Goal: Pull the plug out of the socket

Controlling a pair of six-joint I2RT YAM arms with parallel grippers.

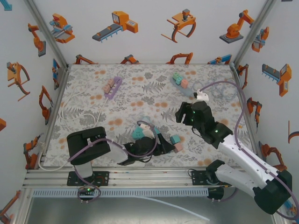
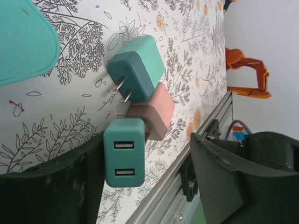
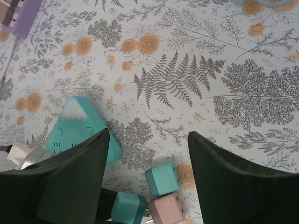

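A teal plug (image 2: pixel 124 151) with two USB ports lies on the floral mat against the left finger (image 2: pixel 51 186) of my left gripper (image 2: pixel 148 144). The jaws stand open, with a clear gap to the right finger. Beyond it lie a teal plug with bare prongs (image 2: pixel 135 67) and a pink plug (image 2: pixel 152 112). The teal triangular socket (image 1: pixel 138 133) sits just left of my left gripper (image 1: pixel 162 144). My right gripper (image 1: pixel 183 113) hovers open above the mat with nothing between its fingers, and below it I see the socket (image 3: pixel 81 128) and the loose plugs (image 3: pixel 162 179).
A purple power strip (image 1: pixel 113 87) with pink plugs lies at the back left, its white cable trailing along the left wall. Another socket with teal and pink plugs (image 1: pixel 180 80) lies at the back right. The metal rail (image 1: pixel 140 177) borders the near edge.
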